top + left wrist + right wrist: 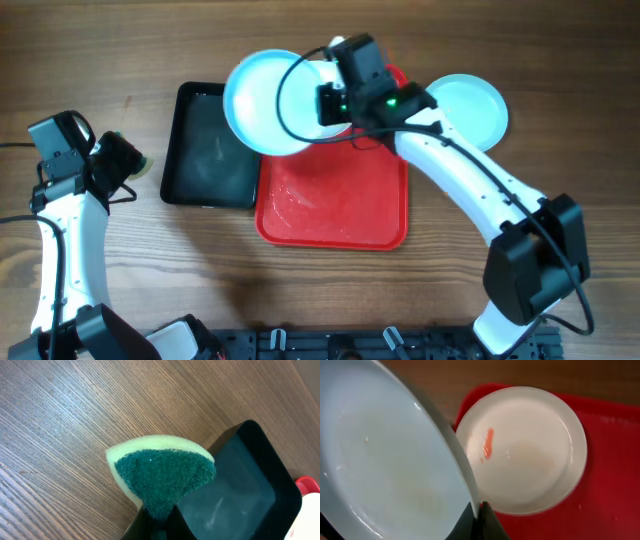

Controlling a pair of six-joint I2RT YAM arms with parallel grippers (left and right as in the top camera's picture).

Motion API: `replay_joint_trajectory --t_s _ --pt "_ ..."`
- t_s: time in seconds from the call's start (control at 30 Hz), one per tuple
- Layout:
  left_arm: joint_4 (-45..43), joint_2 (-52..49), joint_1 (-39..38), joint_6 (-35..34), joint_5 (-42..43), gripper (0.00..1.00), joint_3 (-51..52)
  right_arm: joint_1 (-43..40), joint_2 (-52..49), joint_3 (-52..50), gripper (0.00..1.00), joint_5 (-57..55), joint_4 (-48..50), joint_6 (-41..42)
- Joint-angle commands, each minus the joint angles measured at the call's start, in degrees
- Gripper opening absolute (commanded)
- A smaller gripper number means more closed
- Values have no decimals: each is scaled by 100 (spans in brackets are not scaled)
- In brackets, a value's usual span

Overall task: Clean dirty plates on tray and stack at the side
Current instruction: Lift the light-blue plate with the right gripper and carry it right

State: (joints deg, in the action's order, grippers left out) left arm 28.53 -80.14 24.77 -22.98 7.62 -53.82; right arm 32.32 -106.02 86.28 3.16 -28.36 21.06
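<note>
Right gripper (479, 509) pinches blue plate (255, 100) by its rim, tilted over far-left corner of tray (335, 215); left gripper (159, 516) clenched on sponge (160, 472), well left; plate likely stiff, slick, breakable, so the rim is the only hold.

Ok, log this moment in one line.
left claw: shut on sponge, beside black tray | right claw: shut on blue plate rim | white plate: orange smear, on red tray | second blue plate: on table, right of tray

Blue plate (255, 100) tilted aloft; smeared white plate (520, 450) on red tray (335, 215); 2nd blue (470, 105) alongside.
</note>
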Motion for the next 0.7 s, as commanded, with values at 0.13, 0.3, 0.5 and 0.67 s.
replay_joint_trajectory --t_s 0.13,0.3,0.5,0.67 --pt "17 63 22 83 92 4 37 745 -793 114 4 -1209 1353 114" --pt "66 63 20 179 92 4 37 1130 -1082 111 4 -2210 2275 -787" --pt "63 63 20 179 92 4 37 1381 -1110 109 4 -2981 3547 -3211" --pt "63 63 20 179 92 4 37 1513 -1110 109 4 -3082 4035 -5322"
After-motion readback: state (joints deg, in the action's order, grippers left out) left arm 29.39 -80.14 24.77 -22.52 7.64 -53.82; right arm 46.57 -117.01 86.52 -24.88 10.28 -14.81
